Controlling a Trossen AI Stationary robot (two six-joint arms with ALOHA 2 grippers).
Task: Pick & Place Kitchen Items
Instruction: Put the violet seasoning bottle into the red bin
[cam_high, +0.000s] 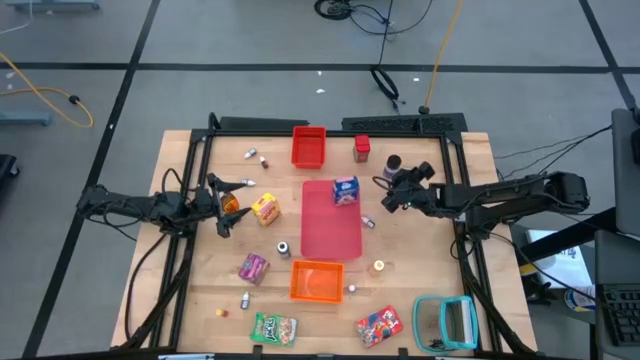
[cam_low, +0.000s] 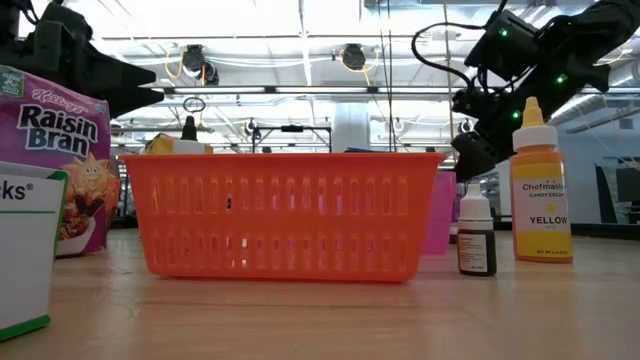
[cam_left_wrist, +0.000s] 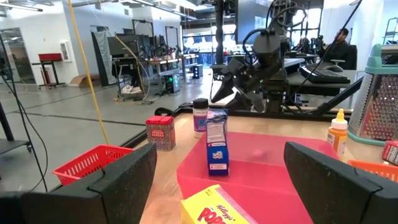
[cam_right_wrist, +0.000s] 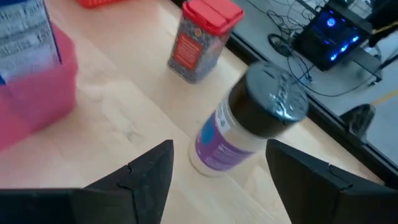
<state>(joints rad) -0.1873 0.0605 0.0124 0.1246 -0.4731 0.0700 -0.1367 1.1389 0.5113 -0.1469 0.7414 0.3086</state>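
A: Wooden worktop (cam_high: 200, 290), surveyed from its left side across to its right. Report the left hand.

B: Left hand (cam_high: 226, 203) sits over the left part of the worktop with its fingers spread wide, holding nothing. A yellow carton (cam_high: 265, 208) lies just beside it. In the left wrist view both dark fingers (cam_left_wrist: 118, 180) frame that carton's corner.

A: Items toward the front left?

B: A pink-purple carton (cam_high: 253, 267) lies near the orange bin (cam_high: 317, 281). A green snack packet (cam_high: 273, 327) lies at the front edge.

A: Centre of the worktop?

B: A flat red mat (cam_high: 330, 232) runs between the red bin (cam_high: 308, 146) at the back and the orange bin at the front. A blue carton (cam_high: 346, 190) stands upright on the back end of the mat. A red-lidded jar (cam_high: 362, 149) stands just right of the red bin.

A: Report the right hand.

B: Right hand (cam_high: 392, 195) hovers right of the blue carton. Its fingers (cam_right_wrist: 149, 171) stand well apart and grip nothing. A dark-lidded jar (cam_right_wrist: 245, 118) with a purple label shows between them in the right wrist view, tilted there. Contact with the fingers cannot be confirmed.

A: Front right?

B: A red snack packet (cam_high: 379, 323) lies beside a teal-framed grater (cam_high: 447, 322). A yellow bottle (cam_low: 540, 185) and a small dark bottle (cam_low: 477, 232) stand upright right of the orange bin in the low view.
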